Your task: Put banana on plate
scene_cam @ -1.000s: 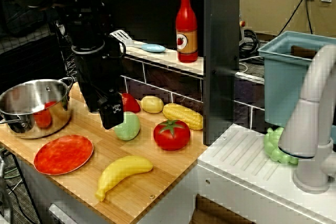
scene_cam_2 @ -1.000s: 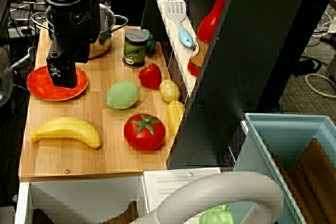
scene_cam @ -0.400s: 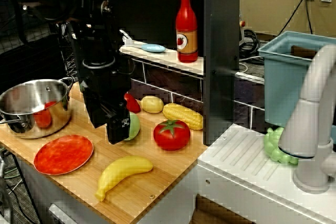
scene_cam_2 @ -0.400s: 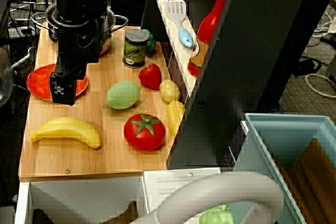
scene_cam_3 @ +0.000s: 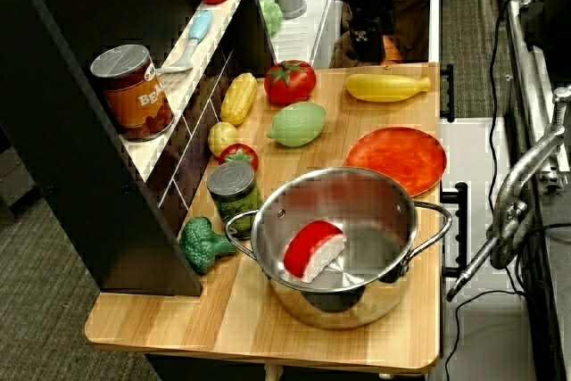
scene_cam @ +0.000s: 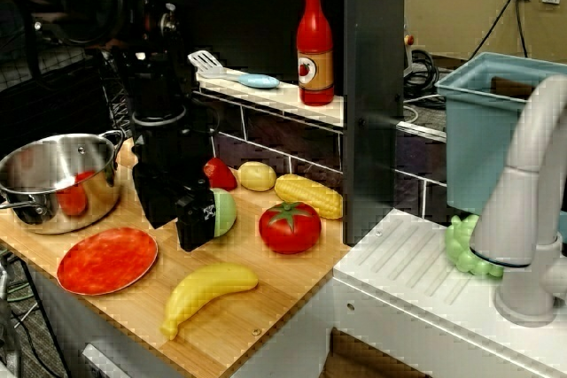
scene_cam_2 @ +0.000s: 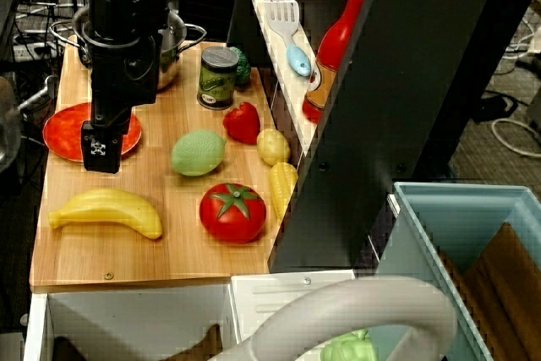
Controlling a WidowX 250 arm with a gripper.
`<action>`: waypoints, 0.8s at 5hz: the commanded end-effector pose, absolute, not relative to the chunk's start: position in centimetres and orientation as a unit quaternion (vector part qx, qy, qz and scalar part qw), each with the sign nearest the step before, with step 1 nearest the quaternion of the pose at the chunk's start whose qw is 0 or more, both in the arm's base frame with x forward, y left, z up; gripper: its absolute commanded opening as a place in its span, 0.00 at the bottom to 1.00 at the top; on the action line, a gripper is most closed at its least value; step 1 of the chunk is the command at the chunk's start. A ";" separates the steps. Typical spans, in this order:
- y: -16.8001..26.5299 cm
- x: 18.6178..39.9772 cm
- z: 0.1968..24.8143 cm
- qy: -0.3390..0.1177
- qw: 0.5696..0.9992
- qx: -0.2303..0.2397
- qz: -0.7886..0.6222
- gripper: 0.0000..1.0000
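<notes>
You are in the approach step: the gripper point(scene_cam_2: 100, 151) hangs above the board between the plate point(scene_cam_2: 63, 134) and the banana point(scene_cam_2: 106, 210), carrying nothing; its jaws stand wide open. One banana lies untouched near the board's front edge, just beside one red-orange plate. Your next move probably calls for descending onto the banana's middle.

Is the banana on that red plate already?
No. The banana lies on the bare wooden board, apart from the plate, which has nothing resting on it.
</notes>
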State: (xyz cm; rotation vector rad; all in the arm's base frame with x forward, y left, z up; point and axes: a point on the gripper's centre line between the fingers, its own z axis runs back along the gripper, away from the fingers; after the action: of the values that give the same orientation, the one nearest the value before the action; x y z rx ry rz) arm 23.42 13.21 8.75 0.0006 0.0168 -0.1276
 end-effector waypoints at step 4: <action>13.2 22.3 6.4 -0.025 0.999 -0.007 -0.036 1.00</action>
State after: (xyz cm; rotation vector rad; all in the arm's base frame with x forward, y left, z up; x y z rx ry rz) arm 22.12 12.82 5.40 -0.0375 -0.0221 -0.0681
